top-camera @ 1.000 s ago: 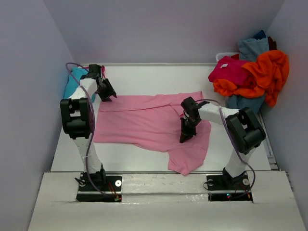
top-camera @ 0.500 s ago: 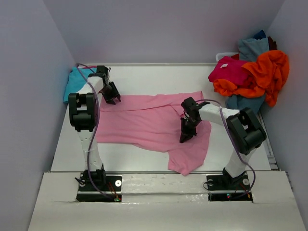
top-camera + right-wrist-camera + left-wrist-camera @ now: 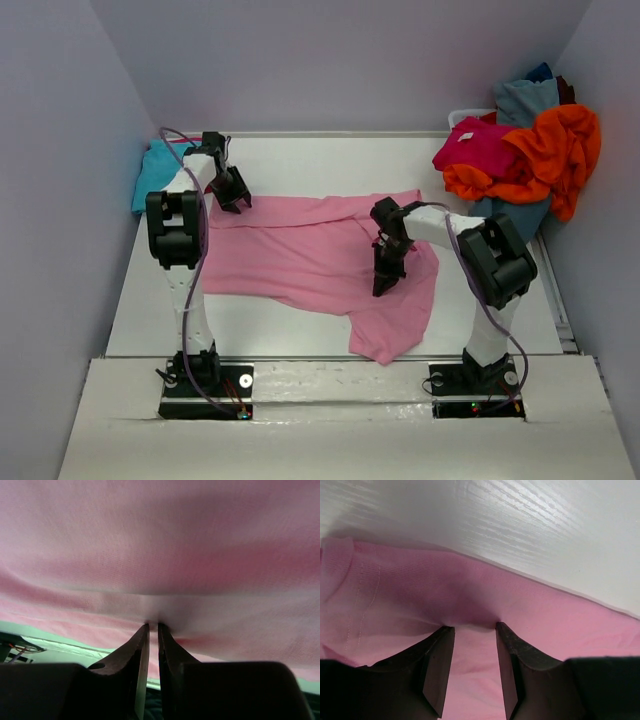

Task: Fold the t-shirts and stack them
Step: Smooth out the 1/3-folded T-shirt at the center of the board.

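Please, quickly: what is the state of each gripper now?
Left gripper: open, fingers resting on the light pink t-shirt.
Right gripper: shut on the light pink t-shirt.

Soft matt knit cloth of the pink t-shirt (image 3: 300,255); grained white wood of the table (image 3: 330,160)

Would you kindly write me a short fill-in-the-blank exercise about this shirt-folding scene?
1. The t-shirt spread on the table is light ____.
2. Of the left gripper and right gripper, the one pinched shut on it is the ____.
3. The turquoise shirt lies at the table's far ____ corner.
4. The orange shirt lies at the far ____ of the scene.
Missing words: pink; right; left; right.
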{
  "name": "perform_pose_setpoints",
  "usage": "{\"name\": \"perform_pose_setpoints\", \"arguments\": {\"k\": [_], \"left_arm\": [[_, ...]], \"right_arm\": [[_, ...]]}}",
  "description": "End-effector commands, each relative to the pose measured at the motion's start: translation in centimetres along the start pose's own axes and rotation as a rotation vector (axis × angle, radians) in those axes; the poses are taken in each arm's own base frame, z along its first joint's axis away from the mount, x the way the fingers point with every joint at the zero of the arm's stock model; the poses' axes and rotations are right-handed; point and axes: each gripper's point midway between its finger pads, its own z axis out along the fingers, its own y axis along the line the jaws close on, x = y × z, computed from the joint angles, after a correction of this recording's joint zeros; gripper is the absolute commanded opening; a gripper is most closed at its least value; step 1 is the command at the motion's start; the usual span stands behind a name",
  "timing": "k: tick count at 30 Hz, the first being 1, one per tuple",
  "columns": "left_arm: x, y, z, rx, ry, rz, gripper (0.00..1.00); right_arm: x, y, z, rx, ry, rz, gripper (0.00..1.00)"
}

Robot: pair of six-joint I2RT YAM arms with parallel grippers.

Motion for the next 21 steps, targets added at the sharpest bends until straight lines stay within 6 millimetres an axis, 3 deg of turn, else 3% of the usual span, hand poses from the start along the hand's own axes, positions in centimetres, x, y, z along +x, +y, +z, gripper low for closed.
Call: {"name": "perform_pose_setpoints", "arguments": {"k": [1, 7, 10, 12, 15, 16, 21], "left_arm": [[-0.1, 1.7, 2.5, -0.066, 0.009, 0.006, 0.52], [-0.5, 2.0, 2.6, -0.068, 0.014, 0.006, 0.52], [-0.5, 1.9, 2.2, -0.063, 0.008, 0.008, 0.52], [-0.4, 2.0, 2.0, -0.065, 0.007, 0.008, 0.52], [-0.2, 2.0, 2.1, -0.062, 0.009, 0.01, 0.52], [-0.2, 2.1, 2.1, -0.063, 0.008, 0.01, 0.52], [0.1, 2.2, 2.0, -0.062, 0.01, 0.008, 0.52]], "right_arm": [[-3.4, -3.7, 3.0, 0.2, -0.092, -0.038, 0.19], [-4.0, -3.4, 1.8, 0.193, -0.107, -0.048, 0.19], [-4.3, -1.9, -1.1, 0.147, -0.16, -0.052, 0.2], [-5.7, -0.5, -5.0, 0.113, -0.283, -0.052, 0.24], [-7.4, -0.6, -8.8, 0.16, -0.392, -0.028, 0.26], [-8.2, 0.2, -10.4, 0.144, -0.439, -0.027, 0.27], [-11.9, -0.6, -13.3, 0.13, -0.526, 0.055, 0.29]]}}
